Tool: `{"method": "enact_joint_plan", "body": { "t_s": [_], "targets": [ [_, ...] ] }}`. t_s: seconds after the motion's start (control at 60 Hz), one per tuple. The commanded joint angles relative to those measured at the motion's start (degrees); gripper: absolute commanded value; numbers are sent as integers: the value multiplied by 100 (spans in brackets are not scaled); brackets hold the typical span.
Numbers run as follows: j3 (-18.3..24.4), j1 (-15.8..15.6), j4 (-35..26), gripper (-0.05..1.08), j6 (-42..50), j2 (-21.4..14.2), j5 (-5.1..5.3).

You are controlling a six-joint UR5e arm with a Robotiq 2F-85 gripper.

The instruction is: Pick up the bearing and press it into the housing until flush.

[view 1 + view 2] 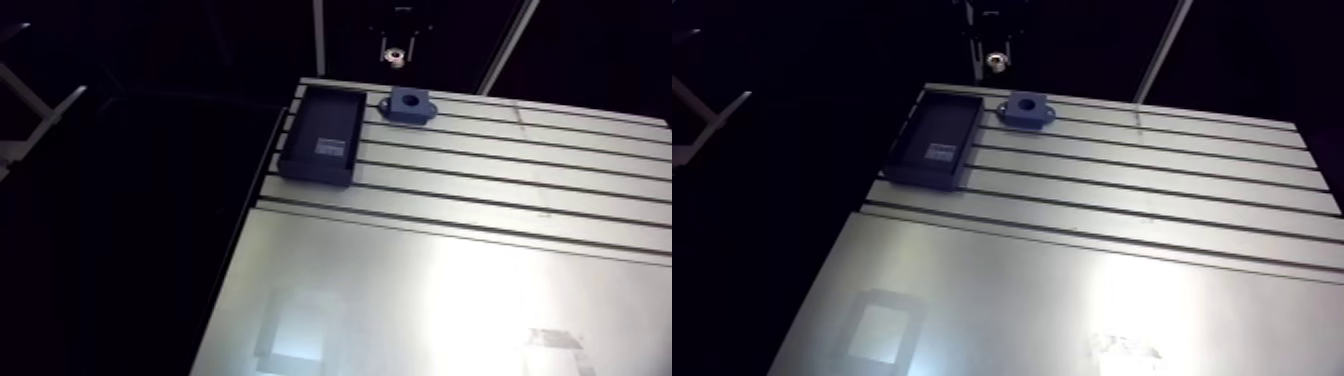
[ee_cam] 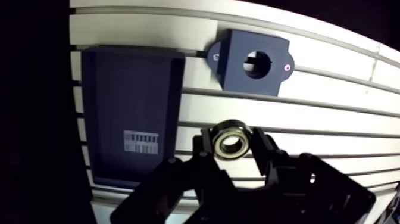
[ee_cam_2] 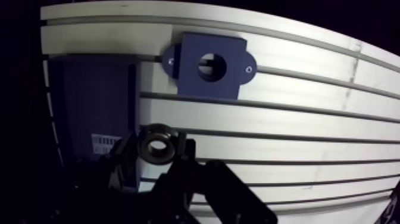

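Wrist view shows my jaws clenched on the bearing (image 2: 232,145), held over the desk (image 2: 333,125), short of the housing (image 2: 255,62). I'm mid-carry, I judge; next I must centre it over the bore and press straight down.

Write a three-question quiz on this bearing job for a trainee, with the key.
1. True or false: the bearing is already seated in the housing.
2. What does the hand hold? A) nothing B) the bearing C) the housing
3. Fill in: seen in the wrist view, the housing's bore is ____.
Key: 1 false; 2 B; 3 empty.
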State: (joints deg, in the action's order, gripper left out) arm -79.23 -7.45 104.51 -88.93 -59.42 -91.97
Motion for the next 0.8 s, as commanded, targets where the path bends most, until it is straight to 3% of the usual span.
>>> {"method": "enact_joint_plan", "body": {
  "t_s": [0.017,0.1,0.8],
  "targets": [
    [237,138,-76,68,-129,275,-196],
    [230,138,-68,68,-145,295,-252],
    [323,347,170,69,-164,686,-264]
  ]
}}
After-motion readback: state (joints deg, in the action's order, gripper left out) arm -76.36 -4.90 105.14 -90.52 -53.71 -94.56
